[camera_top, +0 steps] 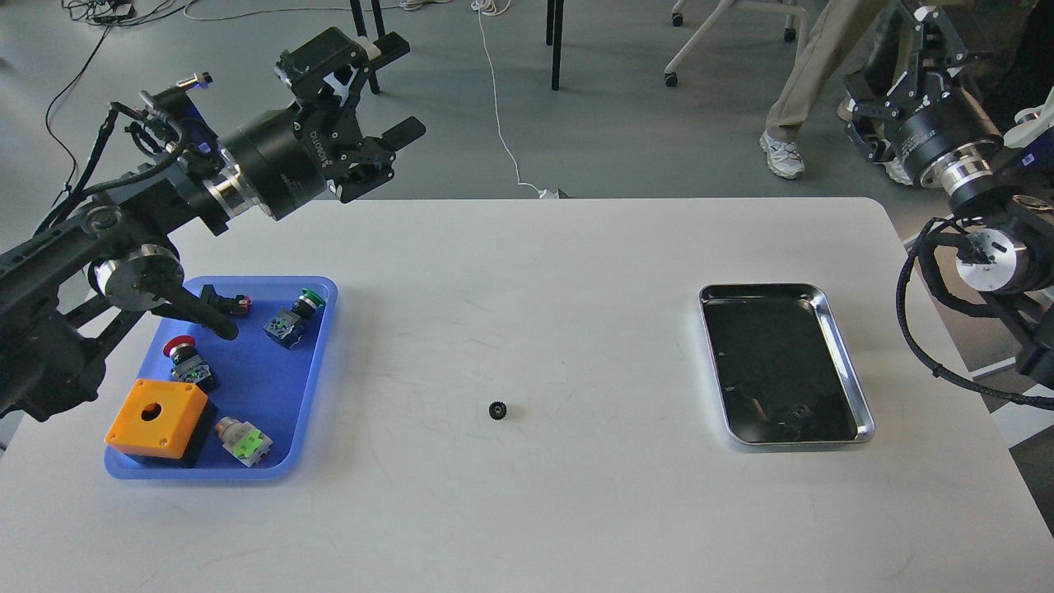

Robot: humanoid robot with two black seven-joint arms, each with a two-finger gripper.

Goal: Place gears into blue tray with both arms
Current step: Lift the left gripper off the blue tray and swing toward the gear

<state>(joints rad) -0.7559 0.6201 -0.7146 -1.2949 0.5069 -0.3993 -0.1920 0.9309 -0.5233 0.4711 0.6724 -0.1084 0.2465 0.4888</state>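
One small black gear (497, 410) lies on the white table, a little in front of its middle. A second dark toothed wheel, seemingly another gear (797, 414), is faintly visible in the near end of the silver tray. The blue tray (323, 362) sits at the left. My left gripper (395, 89) is open and empty, in the air above the table's far edge, well behind and left of the loose gear. My right gripper (893, 53) is high at the far right, beyond the table, its fingers spread with nothing between them.
The blue tray holds an orange box (152, 416), a red-capped button (183, 358), a green-capped button (292, 317) and other switch parts. The shiny silver tray (856, 387) sits at the right. Chair legs, a cable and a person's legs are beyond the table.
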